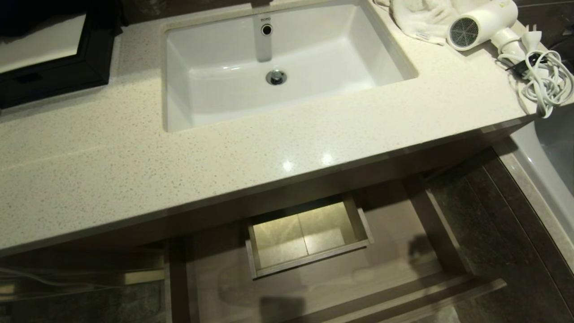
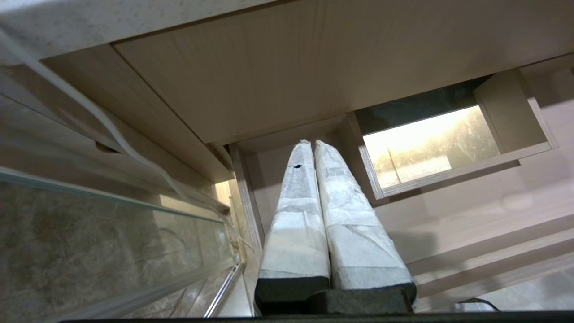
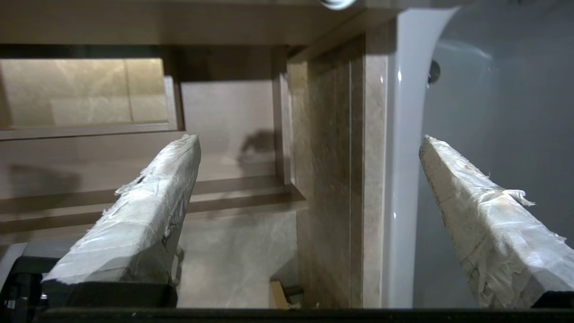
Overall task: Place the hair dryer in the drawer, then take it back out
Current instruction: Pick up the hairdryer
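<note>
While the hair dryer [image 1: 482, 24] lies on the desk [image 1: 278, 143] at its far right corner beside a towel [image 1: 421, 18], the drawer [image 1: 403, 251] stands open below. The barrel runs roughly along the desk's length, grille facing the sink [image 1: 278, 58]. The right end effector [image 3: 309, 193], fingers wide apart, hangs low beside the drawer's right end; I judge it should rise and grasp across the barrel, clear of the cord. The left end effector [image 2: 314, 148] is closed.

Left hand [image 2: 312, 142], right hand [image 3: 309, 139]: long tapered fingers wrapped in white tape, black bases.
</note>
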You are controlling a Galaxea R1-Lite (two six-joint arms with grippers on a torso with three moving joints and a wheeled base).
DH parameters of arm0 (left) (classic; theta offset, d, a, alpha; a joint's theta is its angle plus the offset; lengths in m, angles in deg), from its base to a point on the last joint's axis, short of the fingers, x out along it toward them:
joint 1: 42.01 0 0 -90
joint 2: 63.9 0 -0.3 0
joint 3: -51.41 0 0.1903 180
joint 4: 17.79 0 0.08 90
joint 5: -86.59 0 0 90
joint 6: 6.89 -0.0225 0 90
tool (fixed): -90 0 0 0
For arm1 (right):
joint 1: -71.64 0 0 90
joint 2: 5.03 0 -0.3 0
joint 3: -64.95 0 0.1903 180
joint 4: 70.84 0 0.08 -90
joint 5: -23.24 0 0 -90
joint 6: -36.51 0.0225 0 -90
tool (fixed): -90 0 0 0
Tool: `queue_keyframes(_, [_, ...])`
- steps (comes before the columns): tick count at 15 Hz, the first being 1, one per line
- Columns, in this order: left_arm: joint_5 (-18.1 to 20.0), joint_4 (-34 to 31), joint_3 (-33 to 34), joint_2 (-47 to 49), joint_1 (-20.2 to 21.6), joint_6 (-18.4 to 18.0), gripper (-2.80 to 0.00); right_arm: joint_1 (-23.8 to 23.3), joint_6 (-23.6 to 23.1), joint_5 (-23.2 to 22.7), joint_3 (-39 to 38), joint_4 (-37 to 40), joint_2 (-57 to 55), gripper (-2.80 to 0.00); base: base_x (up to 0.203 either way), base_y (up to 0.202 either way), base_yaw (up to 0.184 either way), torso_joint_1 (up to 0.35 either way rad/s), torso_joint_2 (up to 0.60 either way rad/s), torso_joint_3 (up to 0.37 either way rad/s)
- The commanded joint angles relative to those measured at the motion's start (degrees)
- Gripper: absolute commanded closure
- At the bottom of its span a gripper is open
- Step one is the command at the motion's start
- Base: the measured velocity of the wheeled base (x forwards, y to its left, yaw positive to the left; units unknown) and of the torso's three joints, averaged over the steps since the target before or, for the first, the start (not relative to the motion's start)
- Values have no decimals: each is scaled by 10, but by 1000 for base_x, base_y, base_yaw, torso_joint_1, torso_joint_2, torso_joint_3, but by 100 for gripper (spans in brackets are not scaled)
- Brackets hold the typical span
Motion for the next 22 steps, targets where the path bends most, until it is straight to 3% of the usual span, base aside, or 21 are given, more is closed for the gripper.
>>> queue_keyframes(1, [0, 0, 0, 0, 0, 0, 0, 1, -2, -1, 0, 2, -1, -280, 0, 0, 0, 0, 0, 0])
queue_keyframes(10, [0, 1, 0, 0, -1, 1, 0, 1, 9, -19, -10, 2, 13, -280, 0, 0, -4, 0, 1, 0])
queue_keyframes(15, [0, 1, 0, 0, 0, 1, 0, 12, 64, -35, -8, -24, -16, -280, 0, 0, 0, 0, 0, 0])
queue_keyframes(22, [0, 1, 0, 0, 0, 1, 0, 2, 136, -31, 157, -32, -167, -280, 0, 0, 0, 0, 0, 0])
